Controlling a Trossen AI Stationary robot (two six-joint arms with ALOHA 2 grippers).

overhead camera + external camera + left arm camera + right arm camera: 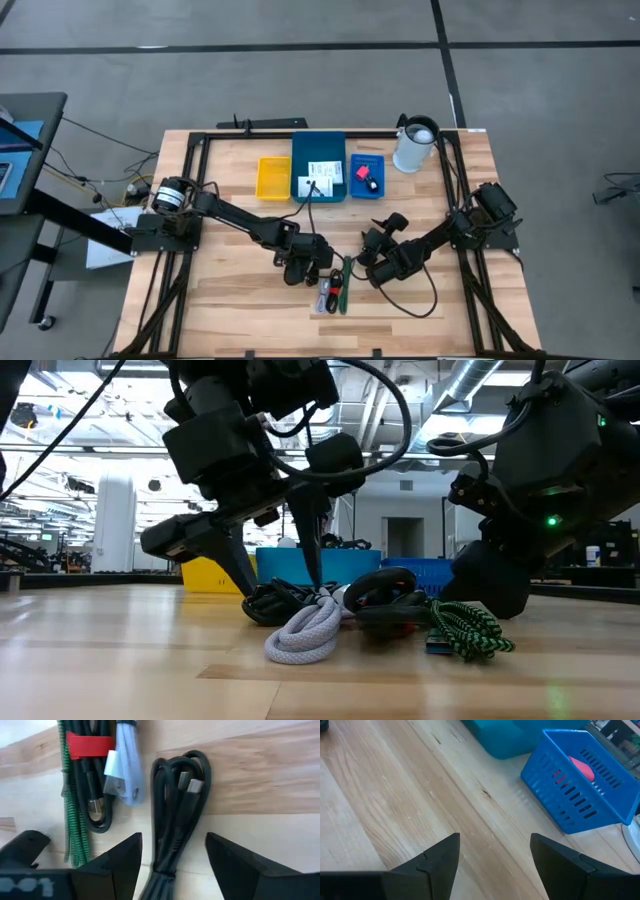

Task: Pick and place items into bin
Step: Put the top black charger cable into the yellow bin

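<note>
A coiled black cable (pixel 176 815) lies flat on the wooden table in the middle, next to a white cable (pixel 122 765), a black cable with a red strap (pixel 92 747) and a green-black braided cable (pixel 75 835). My left gripper (pixel 172 837) is open and points down, one finger on either side of the black coil; the low view (pixel 282 585) shows its tips just above the table. My right gripper (pixel 492 837) is open and empty to the right of the cables (pixel 385 232), facing the bins. Two white cards (pixel 322 172) lie in the teal bin (pixel 318 150). A pink-red piece (pixel 362 172) and a small black object (pixel 372 185) lie in the blue bin (pixel 367 195).
A yellow bin (pixel 273 178) stands left of the teal bin at the far side. A white pitcher (pixel 415 145) stands at the far right. The cables lie bunched together (pixel 380 610) close to both grippers. Bare wood stretches along the near side.
</note>
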